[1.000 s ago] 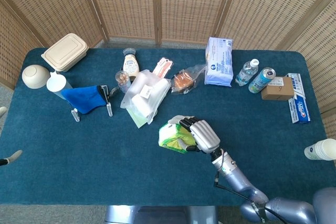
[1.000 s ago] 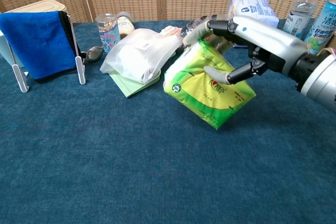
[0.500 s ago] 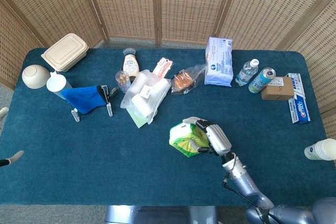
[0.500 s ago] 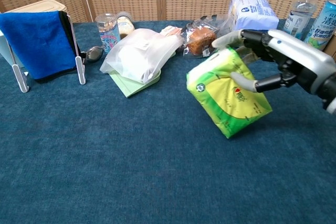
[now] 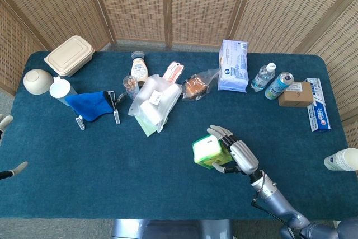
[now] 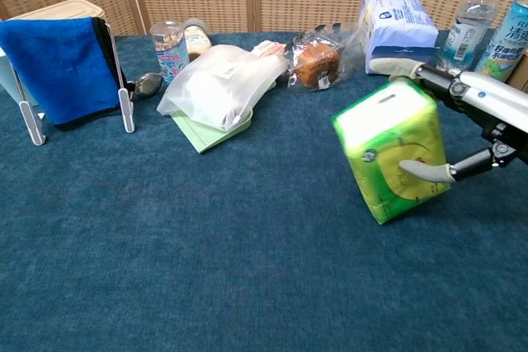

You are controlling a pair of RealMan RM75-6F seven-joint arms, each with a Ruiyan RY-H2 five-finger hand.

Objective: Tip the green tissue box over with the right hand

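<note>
The green tissue box (image 5: 205,151) (image 6: 388,151) stands tilted in the middle right of the table, its white top face turned up and to the left. My right hand (image 5: 236,155) (image 6: 478,118) grips it from the right. Its thumb lies across the box's front face and its fingers reach over the far top edge. In the chest view the box leans on its lower edge on the teal table cover. Of my left hand (image 5: 8,145), only two pale fingertips show, spread apart at the table's left edge with nothing between them.
Behind the box lie a white plastic bag (image 5: 152,103), a wrapped bun (image 6: 313,62), a white tissue pack (image 5: 233,65), a water bottle (image 5: 263,76) and a can (image 5: 278,85). A blue cloth on a rack (image 5: 89,105) stands at the left. A paper cup (image 5: 342,159) sits at the right edge.
My right hand has carried the box to the right and nearer to me. The box has turned, so its white top now shows.
</note>
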